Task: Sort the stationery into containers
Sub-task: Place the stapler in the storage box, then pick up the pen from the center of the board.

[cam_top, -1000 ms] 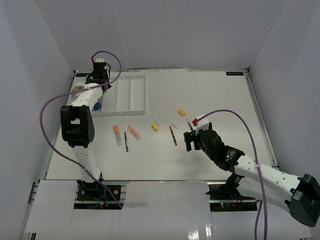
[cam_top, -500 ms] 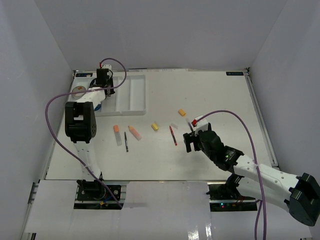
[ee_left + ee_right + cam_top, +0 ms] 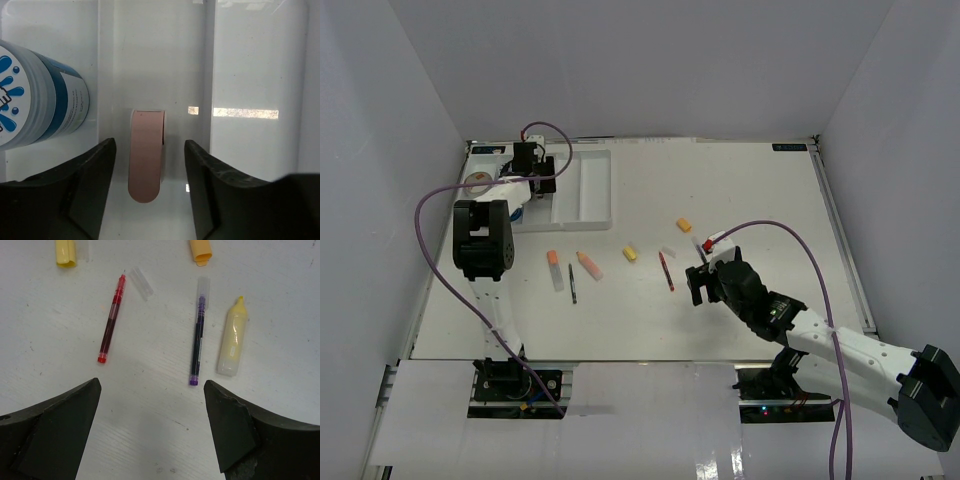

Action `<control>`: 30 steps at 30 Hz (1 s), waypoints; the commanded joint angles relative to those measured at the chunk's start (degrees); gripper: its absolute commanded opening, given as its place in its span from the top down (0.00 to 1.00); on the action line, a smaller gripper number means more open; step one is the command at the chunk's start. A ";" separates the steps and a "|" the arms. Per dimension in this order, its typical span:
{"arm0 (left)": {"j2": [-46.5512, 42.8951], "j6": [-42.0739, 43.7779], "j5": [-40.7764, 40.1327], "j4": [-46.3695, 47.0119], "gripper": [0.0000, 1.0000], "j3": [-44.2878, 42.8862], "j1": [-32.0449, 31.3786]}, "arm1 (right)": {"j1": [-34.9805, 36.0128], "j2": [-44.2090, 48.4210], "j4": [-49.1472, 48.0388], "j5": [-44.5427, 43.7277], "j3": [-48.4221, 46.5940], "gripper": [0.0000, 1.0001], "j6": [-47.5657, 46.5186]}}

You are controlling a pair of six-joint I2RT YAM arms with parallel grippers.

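Reaches the left arm out to the far left corner of the table (image 3: pixel 750 190), elbow folded high, and holds the left gripper (image 3: pixel 530 165) pointing down over the white tray (image 3: pixel 590 195). Has those jaws spread wide, gripping nothing. Frames, in the left wrist view, a pink marker cap lying on the floor of 1 long compartment between the 2 fingers (image 3: pixel 85 190), touching neither. Shows a blue-white tub (image 3: pixel 40 105) in the next compartment to the left, past a low divider.

Stretches the right arm low across the near right part of the table, with the right gripper (image 3: pixel 698 283) close above the surface. Has these jaws wide too, with only bare tabletop between them. Looks down from the right wrist on a red pen (image 3: pixel 111 320) and a dark purple pen (image 3: pixel 198 340) lying apart and roughly parallel, a yellow highlighter (image 3: pixel 233 337) just beside the purple one, and a clear cap (image 3: pixel 141 283) near the red pen's far end. Has an orange marker (image 3: pixel 553 268), a paler orange marker (image 3: pixel 588 263), a thin dark pen (image 3: pixel 572 283) and a yellow marker cap loose on the table, well apart from the tray.
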State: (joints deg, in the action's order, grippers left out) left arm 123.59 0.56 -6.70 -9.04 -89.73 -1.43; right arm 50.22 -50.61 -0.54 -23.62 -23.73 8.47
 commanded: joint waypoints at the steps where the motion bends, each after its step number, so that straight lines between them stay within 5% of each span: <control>1: -4.67 -2.03 0.99 -0.89 0.28 -1.76 0.38 | -0.21 0.42 -1.14 0.59 -1.50 0.10 -0.47; 11: -22.06 -12.49 5.20 -6.60 0.02 -0.88 -0.41 | -0.12 -2.03 4.66 2.17 -8.08 0.10 1.02; 17: -37.96 -17.69 8.98 -11.00 0.02 4.29 -0.50 | -0.21 -6.68 10.46 -0.11 -13.01 0.10 4.10; 30: -65.84 -22.44 18.65 -7.67 0.02 38.21 -0.59 | -2.22 -18.38 13.63 -2.58 -18.37 0.01 5.77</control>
State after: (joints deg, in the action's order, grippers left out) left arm 60.66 -20.53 7.35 -16.73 -56.71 -1.85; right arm 49.67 -67.11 12.49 -23.97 -40.01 13.37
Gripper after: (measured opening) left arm 0.979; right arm 0.980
